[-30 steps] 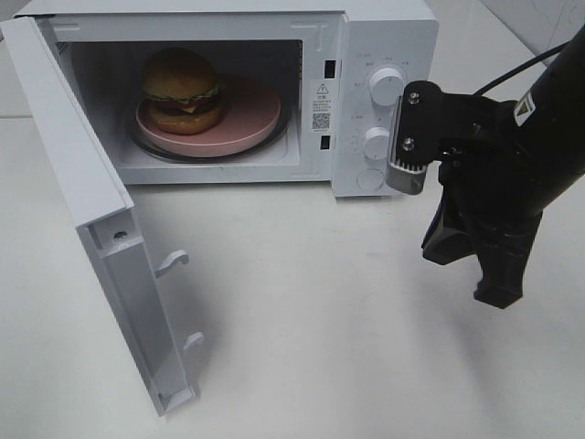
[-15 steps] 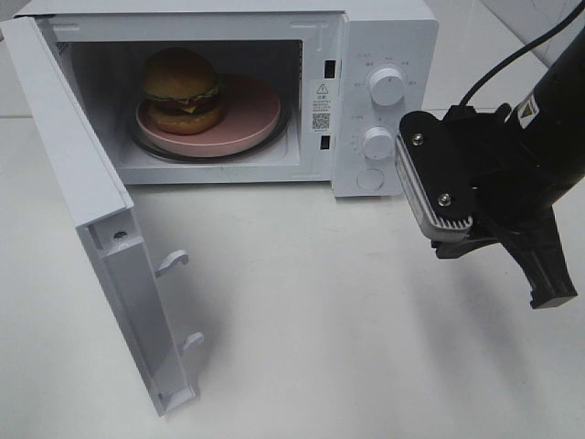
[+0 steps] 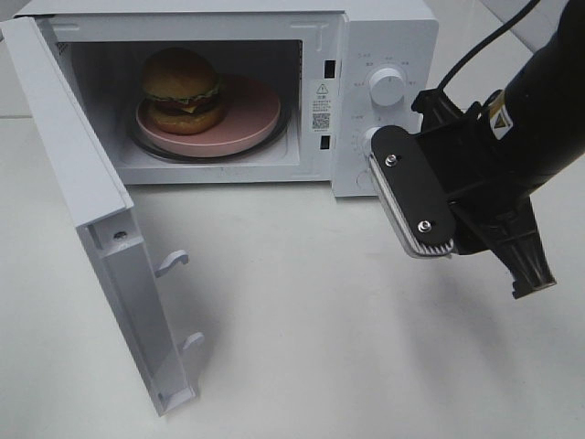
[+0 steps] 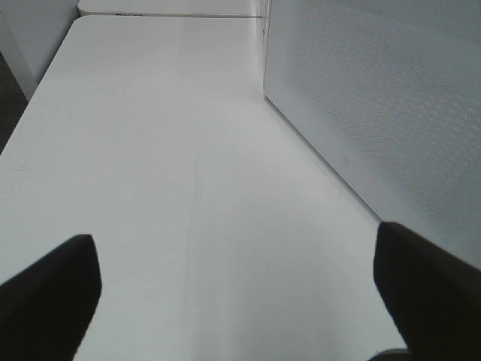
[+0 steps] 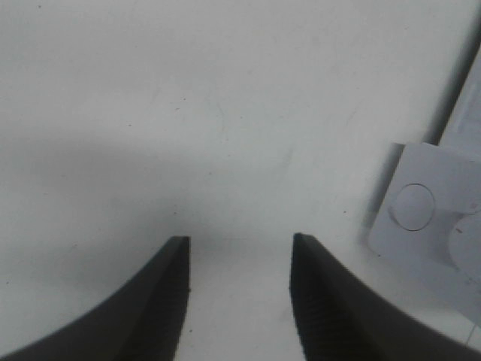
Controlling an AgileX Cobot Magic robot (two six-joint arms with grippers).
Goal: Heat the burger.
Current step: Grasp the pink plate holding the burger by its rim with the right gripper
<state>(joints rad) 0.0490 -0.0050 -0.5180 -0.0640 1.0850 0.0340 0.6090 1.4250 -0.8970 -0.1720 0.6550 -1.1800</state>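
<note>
burger [image 3: 181, 90] inside open microwave [image 3: 411, 55]; lower knob [image 3: 366, 140] mostly hidden behind right end effector [image 5: 239, 256]

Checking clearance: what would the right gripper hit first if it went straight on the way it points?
The right gripper would most likely meet the table first. The microwave sits off to one side of that line, though depth is unclear.

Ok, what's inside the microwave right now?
The burger sits on the left part of a pink plate, which rests on the glass turntable. The plate's surface under the burger and the turntable's middle are covered, so nothing there can be seen.
</note>
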